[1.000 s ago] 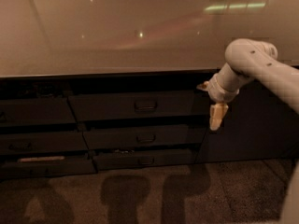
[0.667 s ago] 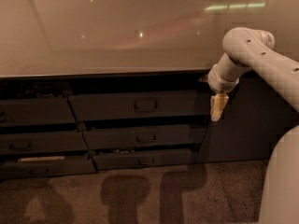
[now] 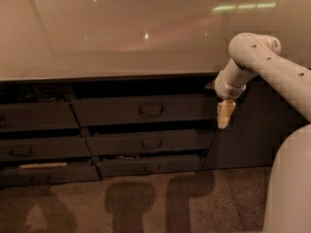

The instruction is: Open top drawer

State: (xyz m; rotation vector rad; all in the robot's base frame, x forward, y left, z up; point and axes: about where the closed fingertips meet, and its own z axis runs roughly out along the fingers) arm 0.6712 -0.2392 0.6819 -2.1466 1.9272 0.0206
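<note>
I see top drawer mid-frame, just under table edge: wide dark grey front, small loop handle at centre. At right, gripper hangs pointing down beside drawer's right end; I can't tell its opening.

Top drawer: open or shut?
Partly open: the top drawer juts out, dark gap above. The gripper hangs beside its right end.

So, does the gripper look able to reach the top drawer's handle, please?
Probably yes: the gripper hangs at the right end of the top drawer, with nothing between it and the handle.
</note>
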